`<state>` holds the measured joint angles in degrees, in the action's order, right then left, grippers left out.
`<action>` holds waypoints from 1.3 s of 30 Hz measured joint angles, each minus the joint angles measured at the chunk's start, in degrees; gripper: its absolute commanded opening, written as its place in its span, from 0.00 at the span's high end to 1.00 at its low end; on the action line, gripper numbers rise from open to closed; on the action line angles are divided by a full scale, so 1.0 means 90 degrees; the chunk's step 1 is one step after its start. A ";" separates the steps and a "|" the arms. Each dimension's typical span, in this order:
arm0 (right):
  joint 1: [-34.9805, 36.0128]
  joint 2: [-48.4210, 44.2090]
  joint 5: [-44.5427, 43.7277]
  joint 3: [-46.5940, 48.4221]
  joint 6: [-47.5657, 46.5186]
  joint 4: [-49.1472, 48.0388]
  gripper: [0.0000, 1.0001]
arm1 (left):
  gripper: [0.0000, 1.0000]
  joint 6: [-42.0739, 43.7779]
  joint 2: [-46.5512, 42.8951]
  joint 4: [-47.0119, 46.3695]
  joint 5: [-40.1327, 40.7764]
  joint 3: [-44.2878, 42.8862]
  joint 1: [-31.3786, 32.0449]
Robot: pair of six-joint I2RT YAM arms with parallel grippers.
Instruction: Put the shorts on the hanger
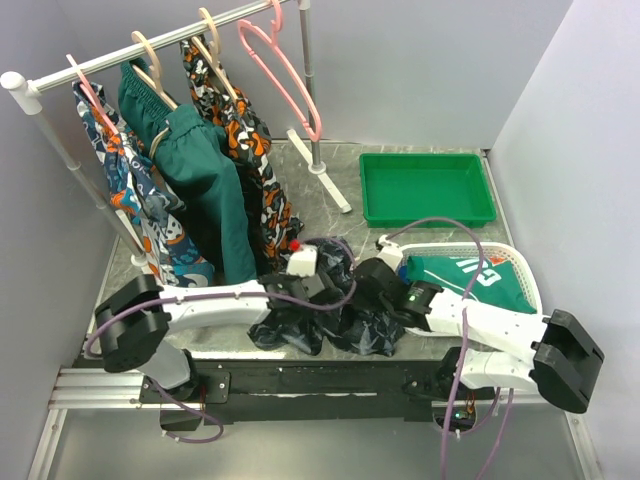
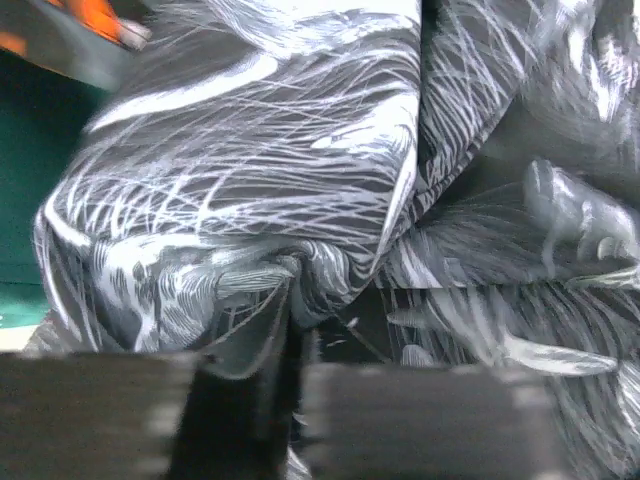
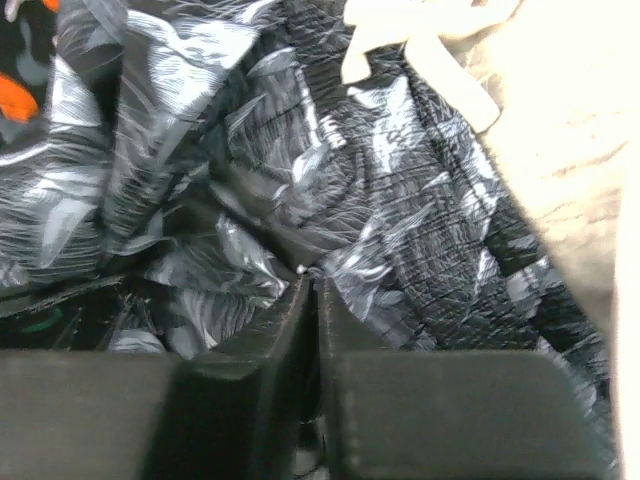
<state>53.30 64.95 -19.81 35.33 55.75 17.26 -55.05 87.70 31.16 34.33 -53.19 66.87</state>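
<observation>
On the table, my left tool and right tool clamp the shorts; I'd lift level toward the eleven-o'clock hanger.

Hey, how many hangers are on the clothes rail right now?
4, left to right along the rail: a pink hanger under blue-orange patterned shorts, a beige hanger holding green shorts, a second beige hanger holding orange-patterned shorts, the empty large pink hanger. Fabric might hide another.

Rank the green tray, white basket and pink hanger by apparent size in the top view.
Green tray and white basket: about alike, the basket partly hidden by the right arm, so unranked.
Pink hanger: smallest, a thin open frame.
</observation>
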 measured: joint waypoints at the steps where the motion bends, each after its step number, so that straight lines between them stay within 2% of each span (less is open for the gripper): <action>1: -0.0078 0.0022 0.0046 0.0002 -0.0044 -0.0017 1.00 | 0.99 0.0061 -0.0073 0.0015 0.0049 -0.0007 -0.0107; 5: -0.0500 0.0002 0.0197 0.0340 -0.0223 0.0236 1.00 | 0.99 0.0163 -0.0588 0.0143 0.0126 -0.0202 -0.0316; 10: -0.1358 -0.0398 0.0168 0.1899 -0.0753 0.0981 1.00 | 0.95 0.0469 -0.1554 0.0202 -0.0005 -0.0743 -0.0520; 14: -0.1870 -0.0775 0.0338 0.3456 -0.1158 0.1253 1.00 | 0.84 0.0583 -0.2353 -0.0160 -0.0265 -0.1037 -0.0656; 17: -0.1904 -0.1103 0.0478 0.3679 -0.1343 0.1256 1.00 | 0.75 0.0665 -0.2817 -0.0165 -0.0367 -0.0916 -0.0695; 19: -0.1950 -0.1404 0.0624 0.3274 -0.1396 0.1132 1.00 | 0.71 0.0675 -0.3070 0.0012 -0.0420 -0.0503 -0.0838; 21: -0.1817 -0.1678 0.0731 0.2635 -0.1399 0.1039 1.00 | 0.74 0.0670 -0.3155 0.0092 -0.0544 -0.0063 -0.0984; 24: -0.1047 -0.1926 0.0879 0.1523 -0.1324 0.0935 1.00 | 0.76 0.0658 -0.3196 0.0255 -0.0835 0.0644 -0.1212; 26: -0.0209 -0.1865 0.0833 0.0886 -0.1209 0.0918 1.00 | 0.76 0.0651 -0.3201 0.0420 -0.0976 0.0886 -0.1302; 29: 0.1156 -0.1523 0.0697 0.0102 -0.0828 0.0896 1.00 | 0.68 0.0651 -0.3271 0.0440 -0.1098 0.0930 -0.1338; 31: 0.1761 -0.1375 0.0576 -0.0243 -0.0491 0.0882 1.00 | 0.49 0.0670 -0.3334 0.0427 -0.1183 0.0913 -0.1343; 33: 0.2161 -0.1236 0.0454 -0.0661 -0.0080 0.0821 1.00 | 0.36 0.0719 -0.3359 0.0430 -0.1273 0.0857 -0.1343; 36: 0.2421 -0.1183 0.0335 -0.1192 0.0393 0.0772 1.00 | 0.30 0.0823 -0.3347 0.0454 -0.1404 0.0602 -0.1345; 39: 0.2526 -0.1200 0.0182 -0.1362 0.0748 0.0867 1.00 | 0.33 0.1005 -0.3276 0.0413 -0.1520 0.0148 -0.1345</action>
<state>76.03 54.15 -18.17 23.07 62.48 25.06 -46.00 58.22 34.87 20.64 -51.86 54.76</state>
